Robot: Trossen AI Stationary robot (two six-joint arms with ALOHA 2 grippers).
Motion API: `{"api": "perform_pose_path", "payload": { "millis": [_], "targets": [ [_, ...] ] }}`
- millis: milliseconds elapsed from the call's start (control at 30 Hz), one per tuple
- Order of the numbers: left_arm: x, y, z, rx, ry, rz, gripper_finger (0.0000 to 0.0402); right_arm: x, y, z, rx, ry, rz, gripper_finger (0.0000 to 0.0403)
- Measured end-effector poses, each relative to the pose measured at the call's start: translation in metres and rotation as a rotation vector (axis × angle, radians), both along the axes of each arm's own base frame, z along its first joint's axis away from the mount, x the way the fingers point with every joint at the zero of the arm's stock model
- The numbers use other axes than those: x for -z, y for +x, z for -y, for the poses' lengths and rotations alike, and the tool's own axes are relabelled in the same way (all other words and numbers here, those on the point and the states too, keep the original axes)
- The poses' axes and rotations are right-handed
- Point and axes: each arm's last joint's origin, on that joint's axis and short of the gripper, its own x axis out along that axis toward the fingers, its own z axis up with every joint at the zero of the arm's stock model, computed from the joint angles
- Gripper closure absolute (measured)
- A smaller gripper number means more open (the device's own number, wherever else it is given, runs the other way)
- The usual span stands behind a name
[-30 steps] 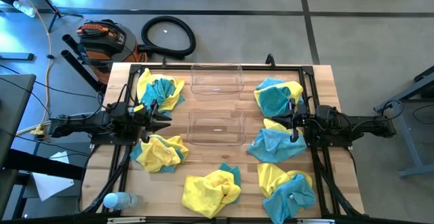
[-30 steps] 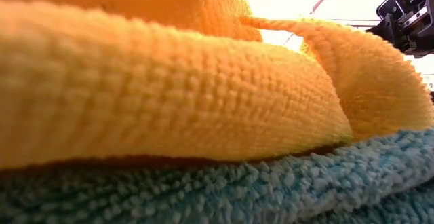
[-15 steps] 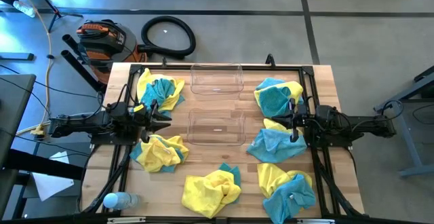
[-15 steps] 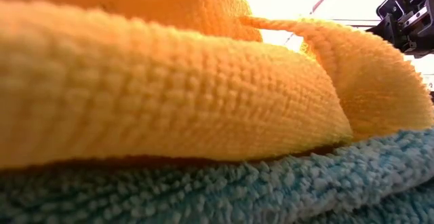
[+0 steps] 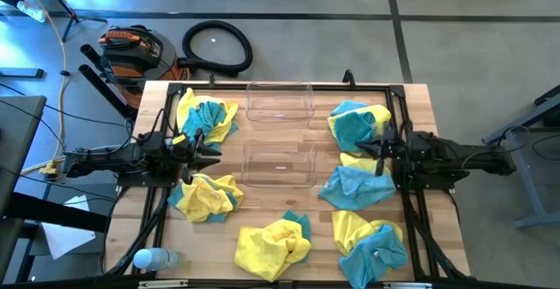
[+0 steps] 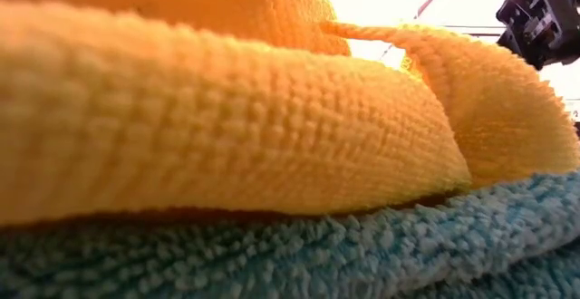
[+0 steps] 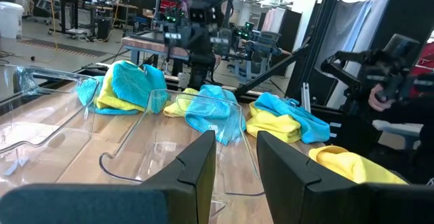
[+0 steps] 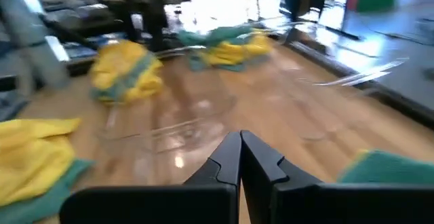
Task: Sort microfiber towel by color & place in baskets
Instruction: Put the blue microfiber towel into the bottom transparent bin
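Observation:
Several heaps of yellow and turquoise microfiber towel lie on the wooden table: two on the left point(image 5: 207, 118) point(image 5: 206, 197), two along the near edge point(image 5: 273, 245) point(image 5: 369, 247) and two on the right point(image 5: 359, 124) point(image 5: 354, 186). Two clear baskets stand in the middle, one far point(image 5: 280, 101) and one nearer point(image 5: 278, 164). My left gripper point(image 5: 210, 151) hovers open at the left, pointing level at the nearer basket point(image 7: 183, 149). My right gripper point(image 5: 366, 151) is shut at the right, between the two right heaps and tipped slightly down. A yellow towel point(image 6: 227, 127) lying on a blue one point(image 6: 299, 254) fills the low view.
A clear water bottle point(image 5: 150, 258) lies at the table's near left corner. Black frame rails point(image 5: 395, 105) run along the table's sides. A vacuum point(image 5: 131, 51) and a hose point(image 5: 217, 45) sit on the floor beyond the far edge. Bare wood point(image 5: 271, 203) shows between the baskets and the near heaps.
My right gripper has moved a little and tipped its fingers downward toward the table, staying shut. The towels, the baskets and my left arm have kept still.

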Motion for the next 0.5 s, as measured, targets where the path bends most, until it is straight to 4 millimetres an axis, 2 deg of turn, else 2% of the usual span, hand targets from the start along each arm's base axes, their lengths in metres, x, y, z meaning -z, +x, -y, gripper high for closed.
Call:
{"api": "perform_pose_path", "payload": {
  "millis": [267, 500],
  "targets": [
    [0.000, 0.000, 0.000, 0.000, 0.000, 0.000, 0.0305, -0.067, 0.011, 0.006, 0.211, -0.063, -0.007, 0.0403],
    [0.000, 0.000, 0.000, 0.000, 0.000, 0.000, 0.0305, -0.120, 0.032, 0.014, 0.424, -0.185, -0.223, 0.0400]
  ]
}}
